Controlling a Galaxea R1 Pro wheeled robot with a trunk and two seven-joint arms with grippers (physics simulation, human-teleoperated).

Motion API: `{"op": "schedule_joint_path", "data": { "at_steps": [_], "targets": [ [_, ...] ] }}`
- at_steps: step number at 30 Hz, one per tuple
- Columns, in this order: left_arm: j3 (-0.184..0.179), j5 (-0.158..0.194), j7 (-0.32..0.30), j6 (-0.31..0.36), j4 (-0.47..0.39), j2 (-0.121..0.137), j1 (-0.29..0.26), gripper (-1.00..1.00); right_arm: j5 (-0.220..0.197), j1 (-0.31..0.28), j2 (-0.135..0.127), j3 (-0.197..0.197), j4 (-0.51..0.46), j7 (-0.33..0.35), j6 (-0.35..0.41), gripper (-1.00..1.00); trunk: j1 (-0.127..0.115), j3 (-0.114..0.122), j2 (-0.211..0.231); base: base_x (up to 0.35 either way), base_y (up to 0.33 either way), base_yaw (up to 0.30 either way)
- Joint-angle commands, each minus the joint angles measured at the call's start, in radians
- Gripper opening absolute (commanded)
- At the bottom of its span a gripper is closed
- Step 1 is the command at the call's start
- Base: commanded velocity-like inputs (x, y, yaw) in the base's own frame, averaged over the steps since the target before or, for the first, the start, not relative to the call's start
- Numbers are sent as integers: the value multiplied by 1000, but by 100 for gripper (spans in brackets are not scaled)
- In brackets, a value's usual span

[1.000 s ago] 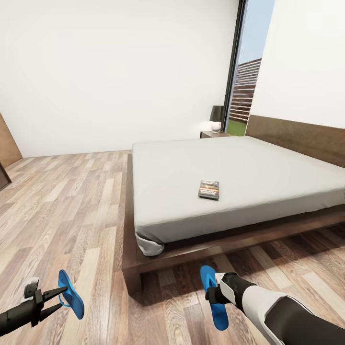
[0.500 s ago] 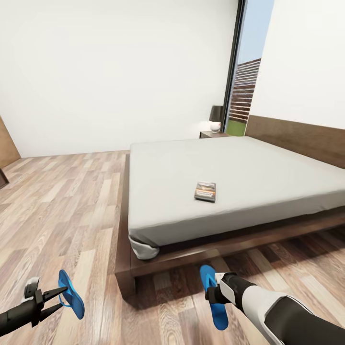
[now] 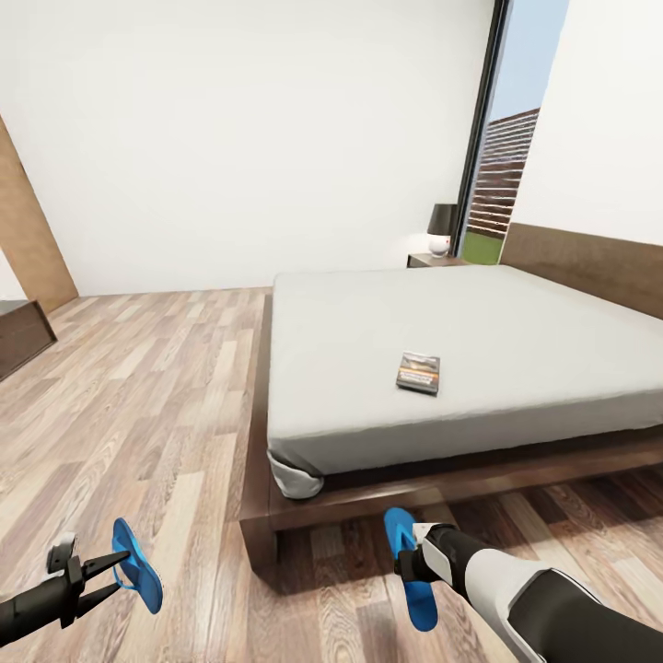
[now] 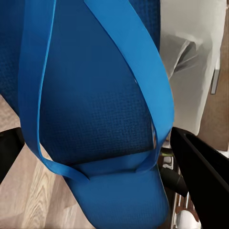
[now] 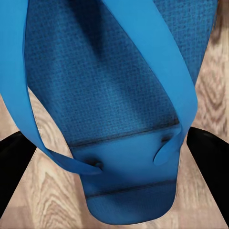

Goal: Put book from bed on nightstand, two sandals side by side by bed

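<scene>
Left gripper (image 3: 118, 568) clamped on sandal (image 3: 138, 578) at 7 o'clock; right gripper (image 3: 402, 564) clamps second sandal (image 3: 411, 569) at 5; book (image 3: 419, 372) on bed (image 3: 368, 341).

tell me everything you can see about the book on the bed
The book is a small, thin paperback with a dark grey cover, a greyish picture and a band of orange and white lettering too small to read. It lies flat and closed, cover up, turned slightly askew to the mattress edge. It rests on the light-grey mattress of the bed, towards the foot end and somewhat in from the edge. Only the mattress touches it; both grippers are low over the floor, away from it.
</scene>
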Motion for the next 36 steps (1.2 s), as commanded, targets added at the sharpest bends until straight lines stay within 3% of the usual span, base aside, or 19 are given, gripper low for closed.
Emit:
{"op": "schedule_joint_path", "data": {
  "at_steps": [1, 20, 36],
  "targets": [
    [-2, 5, -1, 8, 1, 0, 0, -100, -9, -1, 1, 9, 2, 3, 1, -100, 0, -1, 0, 1, 0, 198],
    [-2, 5, -1, 8, 1, 0, 0, -100, -10, -1, 1, 9, 2, 5, 1, -100, 0, -1, 0, 0, 0, 188],
    [-3, 6, -3, 8, -1, -1, 0, -100, -6, -1, -3, 3, 2, -8, 1, -100, 0, -1, 0, 0, 0, 12]
  ]
}}
